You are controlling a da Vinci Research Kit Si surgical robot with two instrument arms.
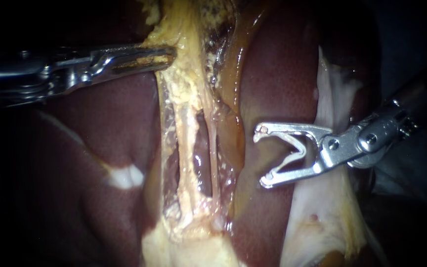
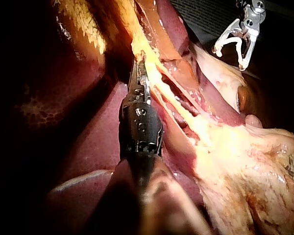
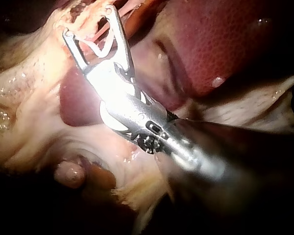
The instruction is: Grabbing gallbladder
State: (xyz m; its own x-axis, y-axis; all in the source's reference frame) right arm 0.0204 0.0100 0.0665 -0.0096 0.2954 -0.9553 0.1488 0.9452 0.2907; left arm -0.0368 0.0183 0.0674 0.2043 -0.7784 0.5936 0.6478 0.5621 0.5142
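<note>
The gallbladder (image 1: 184, 84) is seen at centre as a pale yellow stretched band, its long axis running from 12 to 6 o'clock across the liver (image 1: 100, 128). Its edge near 11 o'clock is gripped by the left instrument (image 1: 170, 54), whose jaws are closed almost flat on it. The right instrument (image 1: 262, 158) is held at 3 o'clock, apart from the band, pointing toward 9 o'clock; its jaws are spread wide, with a white clip (image 1: 292, 151) seated between them.
</note>
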